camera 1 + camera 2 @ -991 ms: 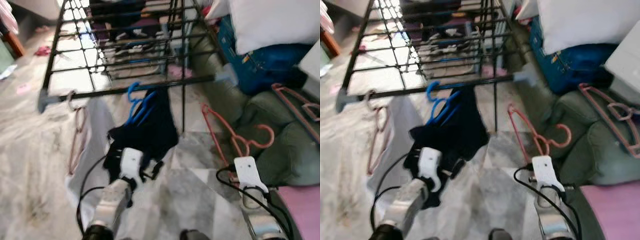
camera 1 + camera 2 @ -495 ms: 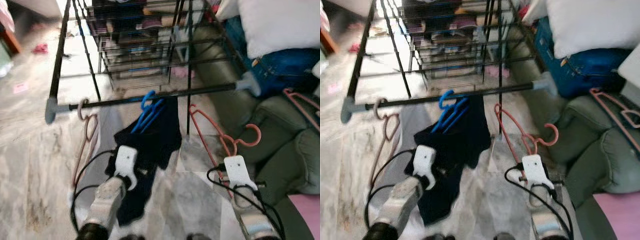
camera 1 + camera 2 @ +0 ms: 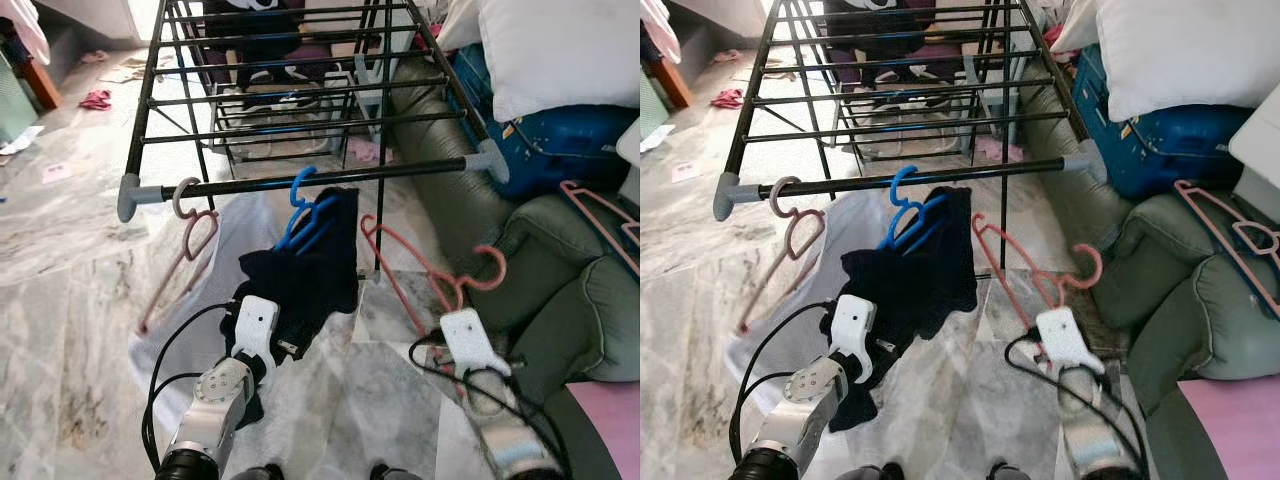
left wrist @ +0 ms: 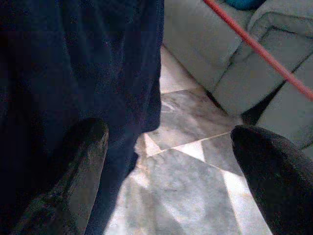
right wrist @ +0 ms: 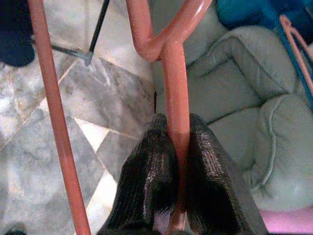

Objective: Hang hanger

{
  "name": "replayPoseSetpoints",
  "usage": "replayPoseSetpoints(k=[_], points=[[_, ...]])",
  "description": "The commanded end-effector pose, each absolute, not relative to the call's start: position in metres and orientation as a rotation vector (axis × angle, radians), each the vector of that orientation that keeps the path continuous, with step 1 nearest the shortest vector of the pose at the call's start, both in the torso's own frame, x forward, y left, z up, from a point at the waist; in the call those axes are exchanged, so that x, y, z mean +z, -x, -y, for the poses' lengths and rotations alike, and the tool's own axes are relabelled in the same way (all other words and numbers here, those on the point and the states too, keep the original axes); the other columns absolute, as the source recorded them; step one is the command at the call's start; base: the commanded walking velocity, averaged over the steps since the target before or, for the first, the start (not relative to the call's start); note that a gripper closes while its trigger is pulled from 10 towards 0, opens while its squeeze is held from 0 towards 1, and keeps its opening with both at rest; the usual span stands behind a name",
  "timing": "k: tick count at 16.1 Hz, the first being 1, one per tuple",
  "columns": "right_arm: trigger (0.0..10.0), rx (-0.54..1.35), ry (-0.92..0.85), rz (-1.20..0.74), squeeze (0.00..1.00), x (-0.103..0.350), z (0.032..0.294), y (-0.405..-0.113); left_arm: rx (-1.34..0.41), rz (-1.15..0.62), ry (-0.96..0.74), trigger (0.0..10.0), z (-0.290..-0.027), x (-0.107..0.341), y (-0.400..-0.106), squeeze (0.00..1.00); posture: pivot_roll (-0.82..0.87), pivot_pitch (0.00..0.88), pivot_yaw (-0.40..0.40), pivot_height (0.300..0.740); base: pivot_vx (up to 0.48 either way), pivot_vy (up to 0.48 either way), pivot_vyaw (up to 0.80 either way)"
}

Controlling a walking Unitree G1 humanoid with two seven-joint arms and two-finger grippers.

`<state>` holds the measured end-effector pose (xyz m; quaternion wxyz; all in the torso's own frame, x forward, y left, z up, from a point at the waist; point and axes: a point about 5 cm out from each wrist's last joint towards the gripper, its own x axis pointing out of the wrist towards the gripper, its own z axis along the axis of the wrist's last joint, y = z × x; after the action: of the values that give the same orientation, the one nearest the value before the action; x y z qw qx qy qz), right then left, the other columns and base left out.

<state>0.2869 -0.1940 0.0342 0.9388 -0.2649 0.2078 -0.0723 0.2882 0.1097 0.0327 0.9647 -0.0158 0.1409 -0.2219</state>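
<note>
carrying the red hanger [image 3: 430, 275] toward the drying rack [image 3: 300, 100] looks like the step in hand: the right gripper [image 5: 177, 142] has its two fingers [image 5: 151, 161] pressed together on one of the hanger's shoulder arms, just under the bend that leads to the hook. the hanger sits below the rack's front bar [image 3: 320, 180] and off toward the bar's grey end cap on the sofa side, with its hook curling away toward the green sofa [image 3: 560, 280] and not yet over anything.

already on that bar hang a pink hanger [image 3: 180, 250], near the other end cap, and a blue hanger [image 3: 305, 210] carrying a dark garment [image 3: 305, 270] at about the middle. the left gripper [image 4: 166, 161] is low beneath the bar, just beside that dark garment, its fingers wide apart and holding nothing.

the next move, as i judge it, calls for lifting the red hanger above the front bar, turning it so the hook's opening faces the bar, and lowering it onto the bare stretch between the blue hanger and the sofa-side end cap.
</note>
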Motion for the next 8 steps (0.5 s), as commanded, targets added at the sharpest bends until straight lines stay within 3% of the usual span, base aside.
replayPoseSetpoints(k=[1,3,8], points=[[10.0,-0.121,0.539,-0.408,0.0,0.04,0.192,-0.296,-0.428,-0.289,0.006,10.0,-0.114,0.03,-0.287,0.0,0.04,0.183,0.021,0.74,0.0,0.0,0.0],[10.0,-0.154,0.63,-0.419,0.0,0.049,0.196,-0.308,-0.424,-0.281,0.0,10.0,-0.116,0.032,-0.288,0.0,0.04,0.187,0.023,0.74,0.0,0.0,0.0],[10.0,-0.205,0.541,-0.347,0.0,0.088,0.2,-0.349,-0.407,-0.264,0.002,10.0,-0.119,0.036,-0.29,0.0,0.07,0.205,0.021,0.74,0.0,0.0,0.0]])
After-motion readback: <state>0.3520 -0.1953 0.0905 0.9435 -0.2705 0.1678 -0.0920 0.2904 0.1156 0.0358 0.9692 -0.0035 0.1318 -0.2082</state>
